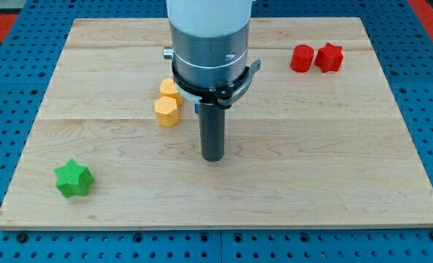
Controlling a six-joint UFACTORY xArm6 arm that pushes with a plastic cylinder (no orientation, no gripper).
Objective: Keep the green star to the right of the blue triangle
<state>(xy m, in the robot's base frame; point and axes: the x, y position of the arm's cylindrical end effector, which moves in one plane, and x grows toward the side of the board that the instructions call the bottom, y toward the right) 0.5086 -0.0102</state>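
Pale wooden surface on a blue pegboard, seen from the front.

Green star near the surface's lower-left corner in the view, well apart from every other block. Two yellow blocks, one just above the other and touching it, left of the arm. Red cylinder and red star side by side at the view's upper right.

Blue triangle not identifiable. Only a blue sliver visible at the rod's left edge, beneath the arm's collar; possibly the triangle, mostly hidden, though impossible to confirm.

No jaws fitted, so nothing to open or close: a straight dark rod instead. My tip down on bare wood near the middle, holding nothing and touching no block; lower right of the yellow pair, well right of and above the green star.

Step in hand, as a judgement: approach only, star not yet engaged. If the sliver is the triangle, star on its wrong side. Next move likely to call for getting to the star's left side, then pushing it rightward along the lower edge, clear of the yellow blocks.
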